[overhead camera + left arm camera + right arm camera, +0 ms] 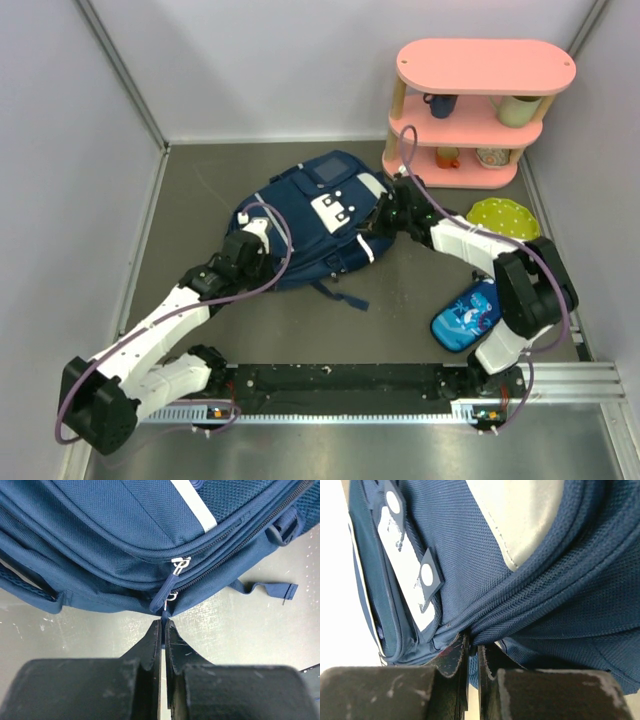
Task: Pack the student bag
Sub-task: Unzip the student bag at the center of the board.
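The student bag [310, 225] lies flat on the table between my two grippers, front pocket up. The right gripper [470, 647] has its jaws pressed together on a bunched fold of the bag's navy fabric, the white buckle patches just up and left of the tips. The left gripper [163, 625] is also squeezed tight, and its tips seem to nip the lower end of the zip pull [167, 587] that hangs straight ahead of them; the hold looks very shallow.

My worry is that pull slipping out as soon as I draw on it, since so little of it sits between the tips. If the right side's fold gives way, the whole bag would slide toward the left jaws instead of the zip running. A loose strap [265, 587] trails right of the left jaws and could snag. The pencil case [467, 315] waits to the right of the right jaws and nearer to me, unpacked.
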Robot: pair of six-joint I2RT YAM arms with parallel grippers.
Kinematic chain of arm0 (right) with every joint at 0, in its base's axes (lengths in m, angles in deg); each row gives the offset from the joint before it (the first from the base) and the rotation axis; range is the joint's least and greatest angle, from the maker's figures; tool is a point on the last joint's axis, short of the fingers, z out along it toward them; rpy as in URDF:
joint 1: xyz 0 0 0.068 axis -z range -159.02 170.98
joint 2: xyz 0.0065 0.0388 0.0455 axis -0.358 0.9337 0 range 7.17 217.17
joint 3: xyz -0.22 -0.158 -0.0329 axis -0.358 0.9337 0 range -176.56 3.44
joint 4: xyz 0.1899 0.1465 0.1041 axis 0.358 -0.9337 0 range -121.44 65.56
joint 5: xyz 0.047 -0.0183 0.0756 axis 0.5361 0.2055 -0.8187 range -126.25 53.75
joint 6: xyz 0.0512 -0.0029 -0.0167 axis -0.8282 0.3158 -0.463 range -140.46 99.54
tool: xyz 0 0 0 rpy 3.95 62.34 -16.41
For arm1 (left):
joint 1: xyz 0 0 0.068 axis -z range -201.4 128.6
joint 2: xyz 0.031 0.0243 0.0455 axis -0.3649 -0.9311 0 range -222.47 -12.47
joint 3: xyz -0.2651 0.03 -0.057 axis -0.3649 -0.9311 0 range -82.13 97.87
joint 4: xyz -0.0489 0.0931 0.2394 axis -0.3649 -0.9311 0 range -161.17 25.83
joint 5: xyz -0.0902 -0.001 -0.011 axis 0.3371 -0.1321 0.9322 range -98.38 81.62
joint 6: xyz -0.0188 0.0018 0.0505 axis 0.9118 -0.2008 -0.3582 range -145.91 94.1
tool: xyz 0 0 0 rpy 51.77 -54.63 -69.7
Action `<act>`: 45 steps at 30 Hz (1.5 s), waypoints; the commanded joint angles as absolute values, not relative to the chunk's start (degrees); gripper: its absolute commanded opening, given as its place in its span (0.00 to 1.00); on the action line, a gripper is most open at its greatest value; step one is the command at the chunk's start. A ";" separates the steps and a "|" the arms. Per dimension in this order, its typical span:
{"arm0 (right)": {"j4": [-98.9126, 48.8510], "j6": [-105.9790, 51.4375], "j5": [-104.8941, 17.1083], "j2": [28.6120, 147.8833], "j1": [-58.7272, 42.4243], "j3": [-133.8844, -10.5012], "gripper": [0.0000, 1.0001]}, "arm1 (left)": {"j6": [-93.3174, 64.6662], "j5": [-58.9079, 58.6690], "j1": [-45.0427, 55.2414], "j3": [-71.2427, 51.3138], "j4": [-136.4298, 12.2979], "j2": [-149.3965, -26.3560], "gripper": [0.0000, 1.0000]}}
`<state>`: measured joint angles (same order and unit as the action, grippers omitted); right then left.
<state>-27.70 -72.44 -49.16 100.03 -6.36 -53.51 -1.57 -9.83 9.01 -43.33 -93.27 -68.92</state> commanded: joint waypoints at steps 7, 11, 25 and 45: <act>-28.29 -58.69 -57.96 112.89 -3.99 -72.31 0.00 | 4.84 -11.72 16.47 -43.99 -98.11 -64.50 0.00; -34.09 -56.50 -59.10 115.54 -3.99 -78.98 0.03 | 7.31 -11.19 20.43 -43.99 -94.24 -67.04 0.00; -22.25 -73.35 -62.44 91.55 -11.35 -47.73 0.61 | 7.49 -8.64 22.90 -41.44 -87.20 -71.44 0.00; -8.36 -84.88 -52.34 98.22 -20.51 -44.02 0.47 | 6.88 -6.71 23.69 -41.26 -86.14 -68.63 0.00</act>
<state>-12.38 -83.68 -54.95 96.83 -19.89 -42.47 6.96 -10.34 22.65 -43.65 -89.56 -70.84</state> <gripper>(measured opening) 0.472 0.029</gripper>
